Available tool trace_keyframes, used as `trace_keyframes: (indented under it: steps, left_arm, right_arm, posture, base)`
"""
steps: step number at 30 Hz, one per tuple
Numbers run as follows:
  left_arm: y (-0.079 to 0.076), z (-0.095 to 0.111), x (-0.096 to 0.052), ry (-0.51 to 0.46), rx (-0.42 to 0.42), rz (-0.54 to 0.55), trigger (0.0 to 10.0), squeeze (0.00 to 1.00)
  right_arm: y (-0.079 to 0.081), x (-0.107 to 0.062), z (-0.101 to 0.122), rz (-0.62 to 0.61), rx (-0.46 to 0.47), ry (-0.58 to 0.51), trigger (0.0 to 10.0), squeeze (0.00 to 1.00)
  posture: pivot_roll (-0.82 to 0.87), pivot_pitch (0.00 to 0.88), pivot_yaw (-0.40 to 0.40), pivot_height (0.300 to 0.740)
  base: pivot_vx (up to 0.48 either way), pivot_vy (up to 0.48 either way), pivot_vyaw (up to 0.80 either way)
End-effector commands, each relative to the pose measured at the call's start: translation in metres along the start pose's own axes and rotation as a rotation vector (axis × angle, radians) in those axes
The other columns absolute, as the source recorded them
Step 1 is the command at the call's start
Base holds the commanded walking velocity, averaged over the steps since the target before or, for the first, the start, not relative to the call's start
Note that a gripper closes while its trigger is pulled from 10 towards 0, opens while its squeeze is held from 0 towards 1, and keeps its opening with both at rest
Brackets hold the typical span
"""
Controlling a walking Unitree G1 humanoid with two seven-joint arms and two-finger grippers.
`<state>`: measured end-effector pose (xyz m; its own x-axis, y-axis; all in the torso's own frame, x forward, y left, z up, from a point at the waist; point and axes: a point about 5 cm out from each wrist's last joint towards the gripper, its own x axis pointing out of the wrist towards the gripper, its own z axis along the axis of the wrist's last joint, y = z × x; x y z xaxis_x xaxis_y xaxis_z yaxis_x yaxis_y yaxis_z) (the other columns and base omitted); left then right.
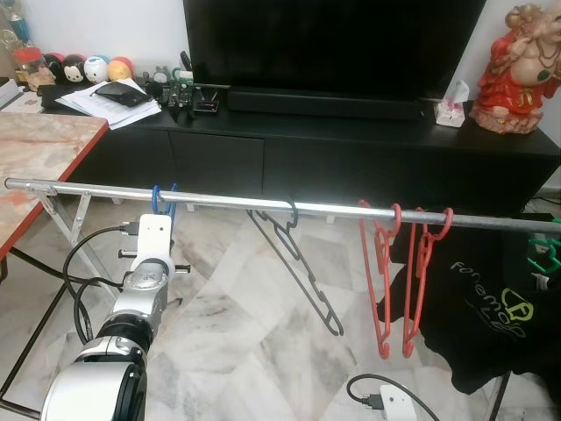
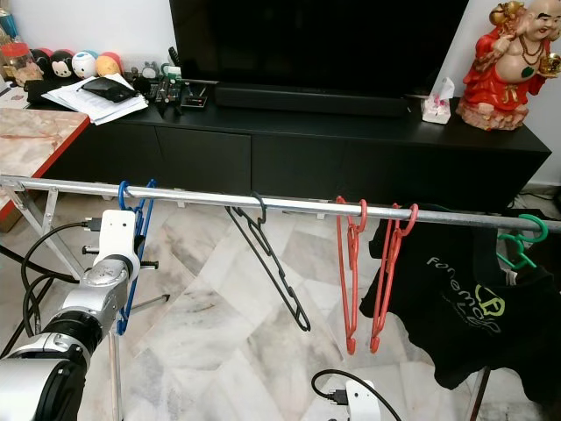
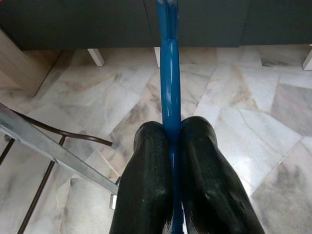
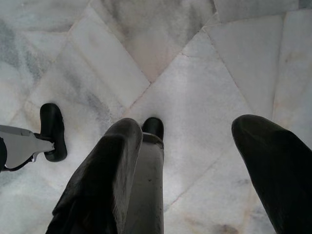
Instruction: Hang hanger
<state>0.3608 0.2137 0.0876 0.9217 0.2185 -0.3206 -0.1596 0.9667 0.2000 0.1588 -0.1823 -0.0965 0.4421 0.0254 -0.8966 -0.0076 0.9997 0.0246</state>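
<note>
A blue hanger (image 2: pixel 133 230) hangs with its hook over the silver rail (image 1: pixel 230 203) near the rail's left end. My left gripper (image 3: pixel 170 130) is shut on the hanger's blue bar just below the rail, and the black fingers (image 3: pixel 146 170) pinch it from both sides. In front of it in the head views is the white wrist mount (image 1: pixel 154 235). Low on the right, my right gripper (image 4: pixel 195 134) is open over the marble floor, holding nothing.
Along the rail hang a black hanger (image 1: pixel 294 250), two red hangers (image 1: pixel 383 281), a black T-shirt (image 1: pixel 491 307) and a green hanger (image 1: pixel 547 254). A black TV console (image 1: pixel 351 149) stands behind. A marble-topped table (image 1: pixel 35 149) is at the left, with the rack's legs (image 1: pixel 74 228) beneath the rail.
</note>
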Motion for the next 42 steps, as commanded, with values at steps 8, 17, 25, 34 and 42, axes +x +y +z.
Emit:
trace_keyframes:
  steps: [8, 17, 25, 34, 42]
  left_arm:
    - [-0.002, -0.024, -0.004, 0.102, 0.023, -0.007, 10.0, 1.0]
    - [-0.001, -0.022, -0.004, 0.085, 0.016, 0.006, 10.0, 1.0]
    - [0.007, -0.007, -0.005, -0.031, -0.018, 0.06, 10.0, 1.0]
    - [0.011, -0.005, -0.021, -0.114, -0.031, 0.018, 10.0, 1.0]
    - [0.004, -0.005, -0.043, -0.137, 0.009, -0.087, 10.0, 1.0]
  right_arm:
    - [-0.001, 0.0, -0.001, -0.003, 0.005, 0.003, 10.0, 0.0]
    - [-0.001, 0.0, -0.001, -0.004, 0.005, 0.002, 10.0, 0.0]
    - [-0.002, 0.0, 0.0, -0.006, 0.001, 0.001, 10.0, 0.0]
    - [-0.002, 0.0, 0.0, -0.002, -0.004, 0.002, 10.0, 0.0]
    - [-0.002, 0.0, 0.0, -0.001, -0.006, 0.002, 10.0, 0.0]
  posture:
    - [-0.01, 0.028, -0.073, 0.74]
    - [-0.01, 0.032, -0.077, 0.74]
    - [-0.01, 0.035, -0.077, 0.74]
    - [0.0, 0.038, -0.078, 0.74]
    - [0.0, 0.038, -0.076, 0.74]
  base:
    - [0.0, 0.0, 0.0]
    - [0.0, 0.0, 0.0]
    - [0.0, 0.0, 0.0]
    - [0.0, 0.0, 0.0]
    - [0.0, 0.0, 0.0]
